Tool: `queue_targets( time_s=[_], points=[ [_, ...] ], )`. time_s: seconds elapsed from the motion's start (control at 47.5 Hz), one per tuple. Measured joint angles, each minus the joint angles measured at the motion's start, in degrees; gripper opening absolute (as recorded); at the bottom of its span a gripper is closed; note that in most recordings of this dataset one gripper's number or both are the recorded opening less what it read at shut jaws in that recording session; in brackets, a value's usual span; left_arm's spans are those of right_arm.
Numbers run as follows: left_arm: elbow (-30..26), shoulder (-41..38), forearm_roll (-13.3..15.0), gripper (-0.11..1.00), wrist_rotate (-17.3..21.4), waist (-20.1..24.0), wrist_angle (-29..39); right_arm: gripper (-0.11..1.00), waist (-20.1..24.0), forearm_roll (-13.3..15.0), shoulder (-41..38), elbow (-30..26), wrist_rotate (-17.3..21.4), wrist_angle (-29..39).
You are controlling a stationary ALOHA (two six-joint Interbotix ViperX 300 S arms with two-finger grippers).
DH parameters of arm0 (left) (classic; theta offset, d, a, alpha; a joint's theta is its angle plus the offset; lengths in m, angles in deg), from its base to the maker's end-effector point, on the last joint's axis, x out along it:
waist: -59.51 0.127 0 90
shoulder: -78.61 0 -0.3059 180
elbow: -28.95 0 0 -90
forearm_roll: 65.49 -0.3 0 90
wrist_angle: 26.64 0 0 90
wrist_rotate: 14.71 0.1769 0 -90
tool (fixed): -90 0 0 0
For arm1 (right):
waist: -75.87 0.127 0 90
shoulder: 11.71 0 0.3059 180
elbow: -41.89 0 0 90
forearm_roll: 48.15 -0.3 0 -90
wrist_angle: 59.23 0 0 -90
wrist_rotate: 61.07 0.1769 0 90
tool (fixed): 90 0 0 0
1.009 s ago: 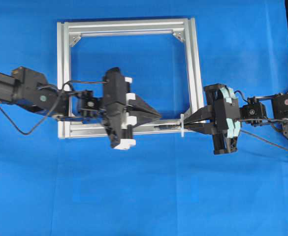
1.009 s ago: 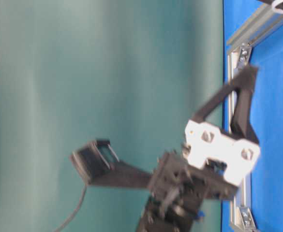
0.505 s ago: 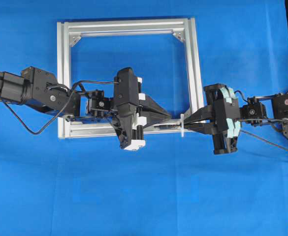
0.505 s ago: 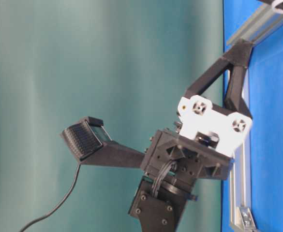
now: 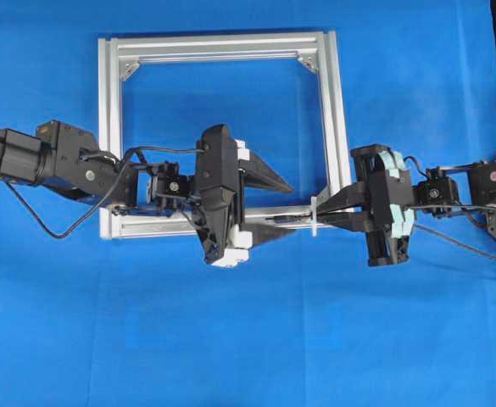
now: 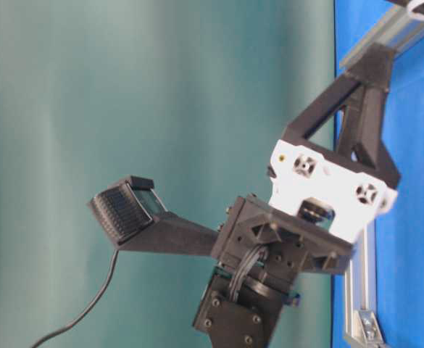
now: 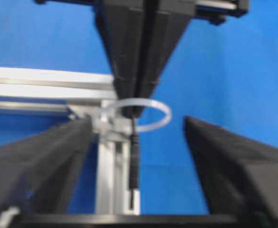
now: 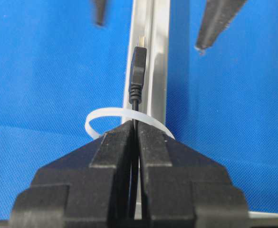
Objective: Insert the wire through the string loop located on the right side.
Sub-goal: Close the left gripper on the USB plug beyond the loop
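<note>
The wire's thin black plug end (image 5: pixel 278 219) lies along the near rail of the aluminium frame (image 5: pixel 222 47). It runs through the white string loop (image 5: pixel 314 216) at the frame's right corner. My right gripper (image 5: pixel 326 214) is shut on the wire just right of the loop. In the right wrist view the wire (image 8: pixel 138 71) leaves my shut right gripper (image 8: pixel 137 127) and crosses the loop (image 8: pixel 92 119). My left gripper (image 5: pixel 292 208) is open, its fingers either side of the plug. In the left wrist view the plug (image 7: pixel 134 161) hangs below the loop (image 7: pixel 165 116) between the left gripper (image 7: pixel 135 121) fingers.
The frame's inner opening and the blue cloth (image 5: pixel 231 339) around it are bare. The left arm (image 5: pixel 69 161) reaches across the frame's left rail. The right arm (image 5: pixel 476 191) sits at the table's right edge, with its cables trailing there.
My left gripper has moved right along the near rail toward the plug and opened its jaws around it. The right gripper, wire and loop have not moved.
</note>
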Motion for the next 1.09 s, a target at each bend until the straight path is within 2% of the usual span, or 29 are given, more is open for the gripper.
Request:
queue_targets(
  time_s=[0.084, 0.4, 0.757, 1.094],
  points=[
    [0.00, 0.09, 0.00, 0.93, 0.00, -0.18, 0.00, -0.03, 0.00, 0.00, 0.09, 0.00, 0.00, 0.00],
    [0.00, -0.35, 0.00, 0.92, 0.09, -0.18, 0.97, -0.03, 0.00, 0.00, 0.00, 0.00, 0.00, 0.00],
    [-0.62, -6.77, 0.00, 0.92, -0.44, -0.18, -0.97, -0.03, 0.00, 0.00, 0.00, 0.00, 0.00, -0.09],
    [-0.62, -6.86, 0.00, 0.91, -0.53, -0.18, -1.85, -0.03, 0.00, 0.00, 0.00, 0.00, 0.00, 0.00]
  ],
)
